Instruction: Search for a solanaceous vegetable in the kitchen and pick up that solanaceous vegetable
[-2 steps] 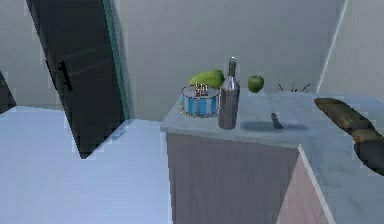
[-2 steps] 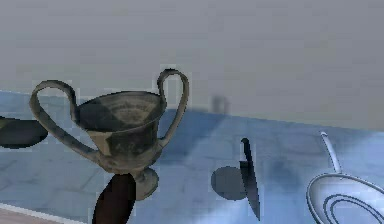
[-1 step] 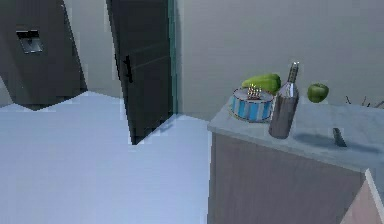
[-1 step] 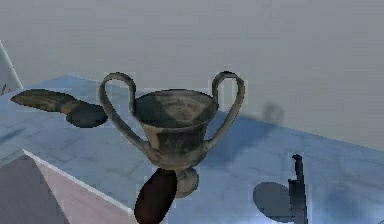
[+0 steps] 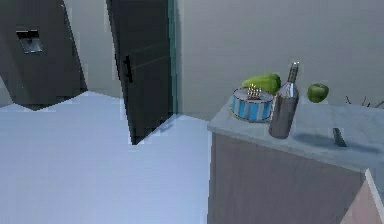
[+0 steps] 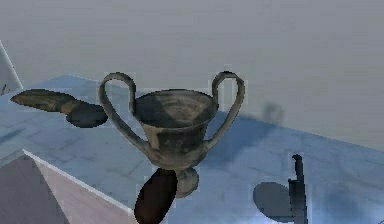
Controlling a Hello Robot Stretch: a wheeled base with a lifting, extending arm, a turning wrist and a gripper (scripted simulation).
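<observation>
One counter (image 5: 306, 124) stands at the forward view's right, carrying five things: one round blue-striped cake (image 5: 253, 104), one tall grey bottle (image 5: 285, 100) just beside it, one yellow-green lump (image 5: 264, 82) behind the cake, one round green fruit (image 5: 317, 92) and one small dark utensil (image 5: 338, 137). Across the floor are one dark fridge (image 5: 40, 50) and one dark door (image 5: 145, 60).

In the arm side view, one tarnished two-handled cup (image 6: 178, 122) stands upright on the counter. At its foot lies one dark brown oval lump (image 6: 158, 198) – possibly the vegetable, though too dim to name. There are two flat dark shapes (image 6: 45, 99) at the left and one thin dark utensil at the right. The hand's state cannot be told.
</observation>
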